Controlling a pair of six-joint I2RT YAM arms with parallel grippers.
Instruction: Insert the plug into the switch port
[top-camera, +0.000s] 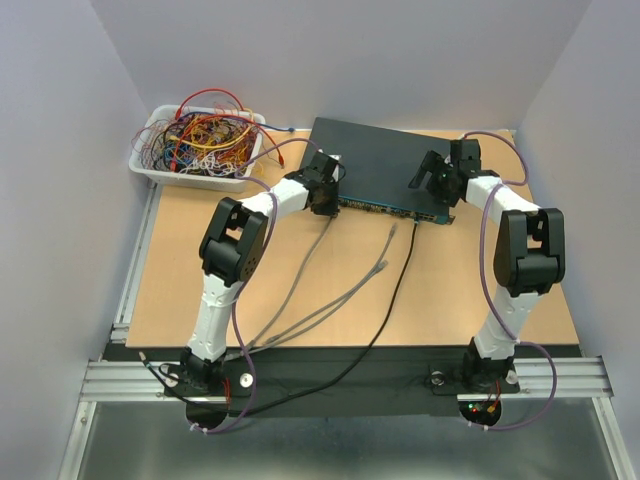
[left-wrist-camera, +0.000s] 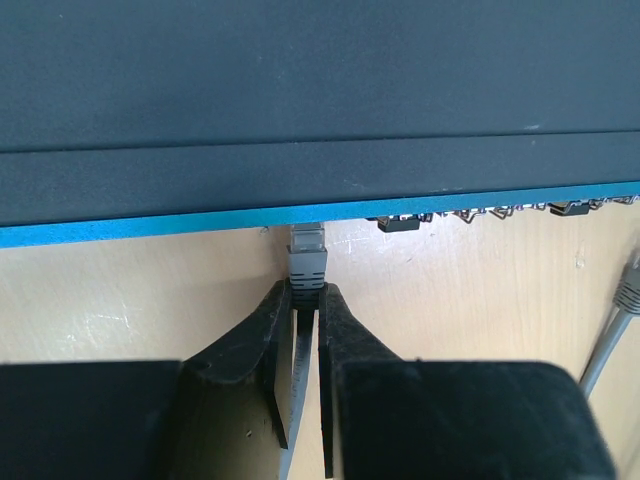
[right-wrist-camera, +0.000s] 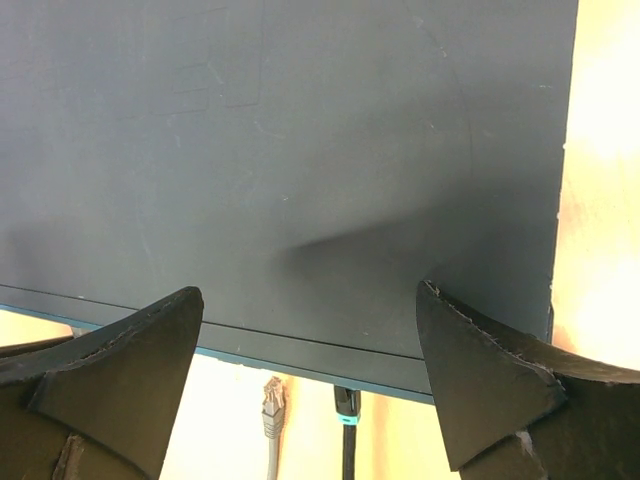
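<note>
At the teal front edge of the switch (left-wrist-camera: 320, 90), pinching the grey plug (left-wrist-camera: 307, 258) in the left gripper (left-wrist-camera: 305, 292), tip just tucking under, seemingly needing pushing home; hovering the right gripper (right-wrist-camera: 308, 300) wide open above.

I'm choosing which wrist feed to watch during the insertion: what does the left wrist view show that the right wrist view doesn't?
Only the left wrist view: the left pincer shut on the grey plug, whose tip meets the teal front edge of the switch, plus a row of ports. Only the right wrist view: the right pincer open above the switch's top, and a black cable reaching the front edge. Both: the switch and the wooden table.
</note>
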